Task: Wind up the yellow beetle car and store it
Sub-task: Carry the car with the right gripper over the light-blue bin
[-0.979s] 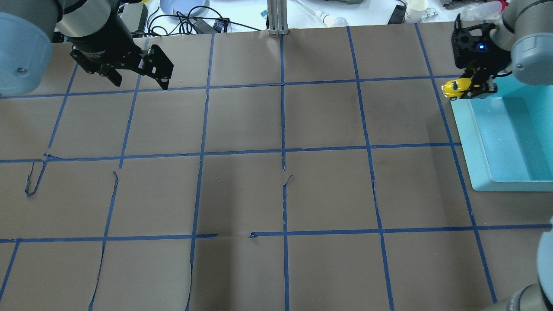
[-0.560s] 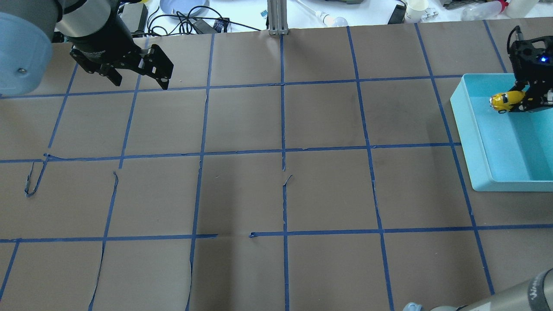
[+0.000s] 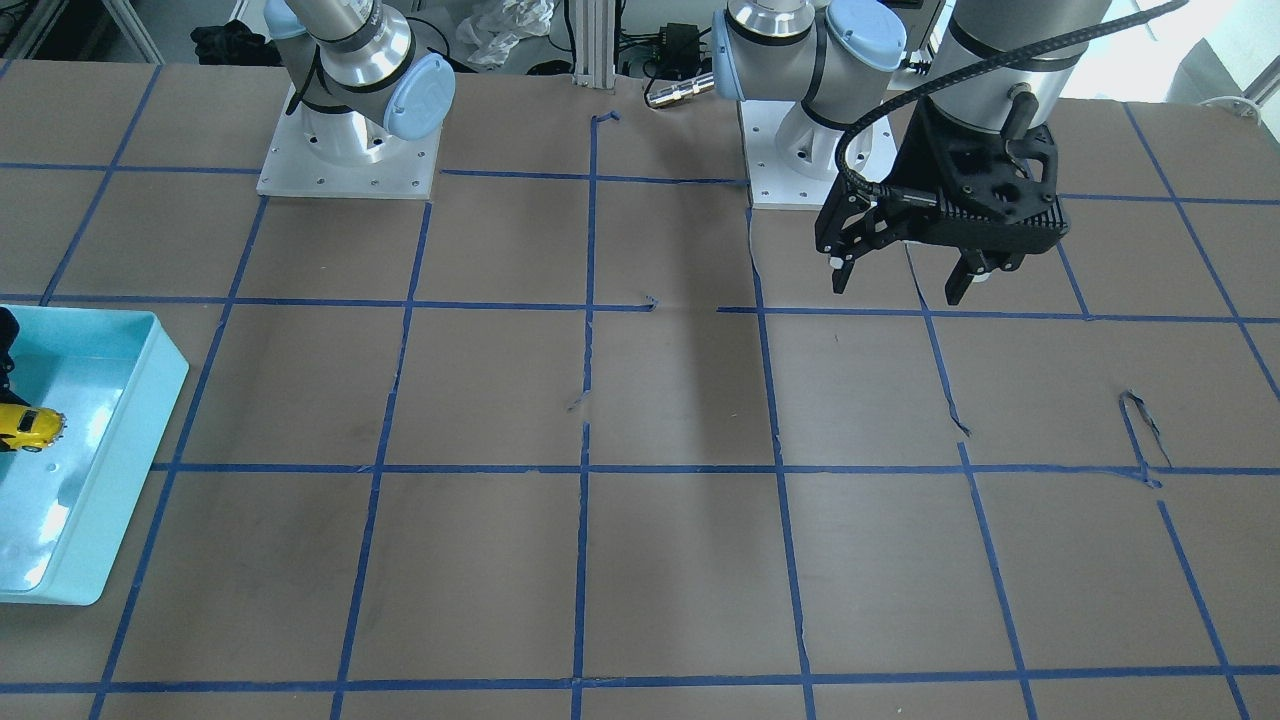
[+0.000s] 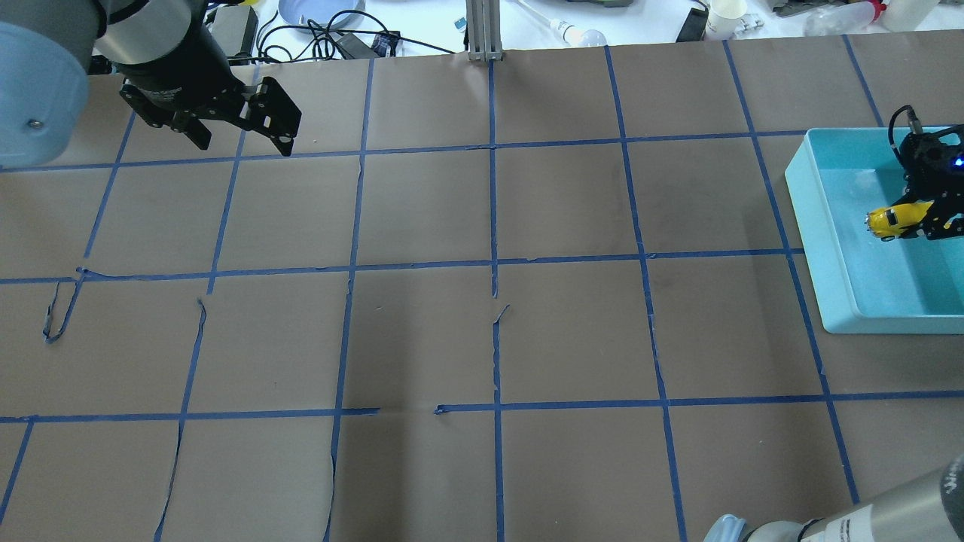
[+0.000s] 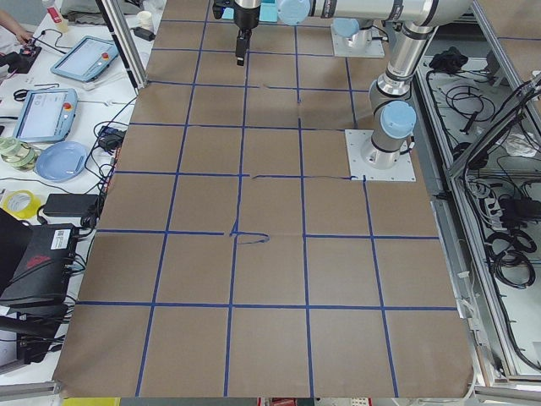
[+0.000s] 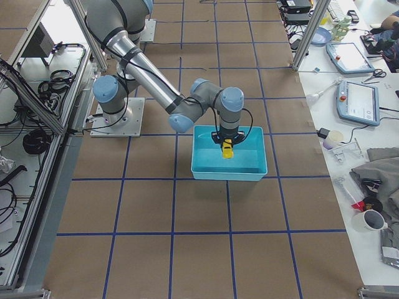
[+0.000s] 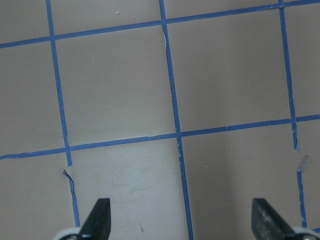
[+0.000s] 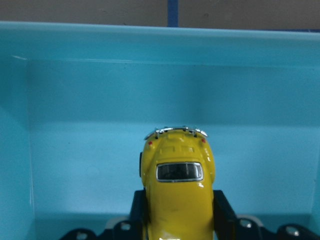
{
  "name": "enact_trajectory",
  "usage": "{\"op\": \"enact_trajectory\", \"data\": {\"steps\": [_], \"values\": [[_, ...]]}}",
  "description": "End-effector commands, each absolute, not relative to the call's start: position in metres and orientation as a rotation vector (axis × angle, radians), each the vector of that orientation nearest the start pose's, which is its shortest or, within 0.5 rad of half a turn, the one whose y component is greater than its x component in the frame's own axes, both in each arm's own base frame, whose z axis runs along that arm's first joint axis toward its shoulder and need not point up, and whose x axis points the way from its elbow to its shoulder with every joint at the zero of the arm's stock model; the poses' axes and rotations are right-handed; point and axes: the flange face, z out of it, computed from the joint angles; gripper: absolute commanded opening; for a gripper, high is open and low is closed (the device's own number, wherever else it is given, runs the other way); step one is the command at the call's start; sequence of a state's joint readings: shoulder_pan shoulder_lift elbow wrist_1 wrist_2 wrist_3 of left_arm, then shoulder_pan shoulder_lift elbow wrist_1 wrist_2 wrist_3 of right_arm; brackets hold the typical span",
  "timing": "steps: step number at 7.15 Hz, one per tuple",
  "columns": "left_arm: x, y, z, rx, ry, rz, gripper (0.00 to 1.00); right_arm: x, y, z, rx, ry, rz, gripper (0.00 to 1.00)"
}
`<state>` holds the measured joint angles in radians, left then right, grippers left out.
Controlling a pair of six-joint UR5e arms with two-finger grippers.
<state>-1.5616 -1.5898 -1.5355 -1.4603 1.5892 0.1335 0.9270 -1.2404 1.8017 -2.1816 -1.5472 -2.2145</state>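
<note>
The silver-grey tubular left arm point(image 3: 1020, 40) and right arm point(image 3: 345, 35) carry pale-blue round joint caps point(image 3: 418, 92) and stand on white square base plates point(image 3: 345, 170) dotted with screws. The matte-black, ribbed left claw point(image 3: 898, 290) trails a looping black cable point(image 3: 848, 150). The black right claw point(image 4: 930, 218) glows with a small blue light point(image 4: 958, 159).

Left arm raised, left gripper point(image 4: 245, 144) pointing down, fingers spread wide. Right arm stretched way out, right gripper point(image 8: 177, 220) pointing down, fingers pinching yellow beetle car point(image 8: 177, 170).
</note>
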Motion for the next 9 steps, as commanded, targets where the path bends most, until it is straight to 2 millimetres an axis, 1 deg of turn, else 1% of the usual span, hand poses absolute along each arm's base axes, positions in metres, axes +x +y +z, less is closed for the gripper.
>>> {"op": "enact_trajectory", "data": {"steps": [1, 2, 3, 5, 6, 7, 8, 9], "values": [[-0.127, -0.513, 0.508, 0.191, 3.102, -0.196, 1.00, -0.246, -0.538, 0.234, -2.228, 2.237, -0.054, 0.00], [-0.127, -0.513, 0.508, 0.191, 3.102, -0.196, 1.00, -0.248, -0.538, 0.229, -2.214, 2.234, -0.076, 0.00], [-0.127, -0.513, 0.508, 0.191, 3.102, -0.196, 1.00, -0.249, -0.538, 0.219, -2.199, 2.224, -0.072, 0.00], [-0.127, -0.513, 0.508, 0.191, 3.102, -0.198, 1.00, -0.250, -0.539, 0.213, -2.193, 2.217, -0.068, 0.00], [-0.127, -0.513, 0.508, 0.191, 3.103, -0.198, 1.00, -0.251, -0.539, 0.205, -2.184, 2.209, -0.061, 0.00], [-0.127, -0.513, 0.508, 0.191, 3.101, -0.195, 1.00, -0.250, -0.539, 0.205, -2.184, 2.209, -0.063, 0.00], [-0.126, -0.514, 0.507, 0.189, 3.102, -0.196, 1.00, -0.251, -0.539, 0.206, -2.184, 2.212, -0.059, 0.59], [-0.126, -0.514, 0.507, 0.187, 3.104, -0.196, 1.00, -0.252, -0.538, 0.206, -2.178, 2.220, -0.042, 1.00]]}}
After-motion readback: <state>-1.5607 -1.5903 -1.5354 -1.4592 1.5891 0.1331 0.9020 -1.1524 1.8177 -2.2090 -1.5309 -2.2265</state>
